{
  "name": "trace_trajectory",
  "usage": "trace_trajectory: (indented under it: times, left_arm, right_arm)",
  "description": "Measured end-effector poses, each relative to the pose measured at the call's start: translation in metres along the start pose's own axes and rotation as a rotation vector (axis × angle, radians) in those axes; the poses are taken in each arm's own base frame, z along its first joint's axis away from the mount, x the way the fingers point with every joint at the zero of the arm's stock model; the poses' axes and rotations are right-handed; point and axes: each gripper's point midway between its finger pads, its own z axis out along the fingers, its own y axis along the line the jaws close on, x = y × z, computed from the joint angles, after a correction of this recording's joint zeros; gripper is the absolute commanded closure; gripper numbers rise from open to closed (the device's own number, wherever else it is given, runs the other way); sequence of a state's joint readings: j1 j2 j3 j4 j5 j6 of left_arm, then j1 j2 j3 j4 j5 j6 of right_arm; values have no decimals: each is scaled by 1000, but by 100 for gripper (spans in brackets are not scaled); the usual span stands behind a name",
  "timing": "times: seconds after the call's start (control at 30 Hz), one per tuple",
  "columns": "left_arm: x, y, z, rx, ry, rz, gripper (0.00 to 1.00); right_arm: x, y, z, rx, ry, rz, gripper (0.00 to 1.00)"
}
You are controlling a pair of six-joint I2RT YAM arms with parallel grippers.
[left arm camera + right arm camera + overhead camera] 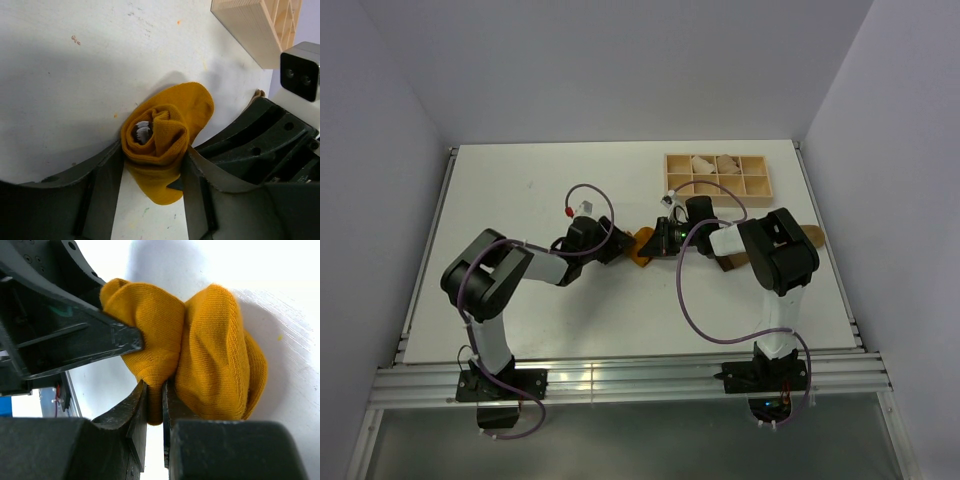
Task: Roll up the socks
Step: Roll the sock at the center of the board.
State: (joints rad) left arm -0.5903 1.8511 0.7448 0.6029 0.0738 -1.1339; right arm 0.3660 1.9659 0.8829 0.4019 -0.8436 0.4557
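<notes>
Left wrist: mustard sock rolled, gripped twice

Roll lies on the white surface. Its flanks are clamped by the left end effector; the right end effector pinches a fold of the same sock between near-shut jaws.

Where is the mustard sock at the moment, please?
In the top view the mustard sock lies just off the front left corner of the wooden tray, as a rolled bundle gripped between the left gripper and the right gripper.
</notes>
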Motion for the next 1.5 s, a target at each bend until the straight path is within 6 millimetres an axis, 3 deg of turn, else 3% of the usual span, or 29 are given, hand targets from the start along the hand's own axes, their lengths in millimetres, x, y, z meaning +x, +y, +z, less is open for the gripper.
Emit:
trace_trajectory:
  times: [0.23,0.47,0.73,0.97,1.27,1.5]
  left_arm:
    - [0,2,3,3,-6,6,72]
    - [0,3,3,3,-6,15,93]
    - [0,4,3,-20,3,40,99]
    - [-2,4,2,-51,14,64,100]
    - [-2,7,-3,-102,34,90,100]
    - [-2,7,-4,-129,50,93,100]
  right_arm:
    - [0,0,0,0,1,1,84]
    - [0,-2,-1,27,1,-4,55]
    - [2,0,-18,226,-8,-74,38]
    - [1,0,-40,485,-30,-236,32]
    - [10,37,-28,574,-39,-556,31]
    - [5,49,-19,601,-62,-721,30]
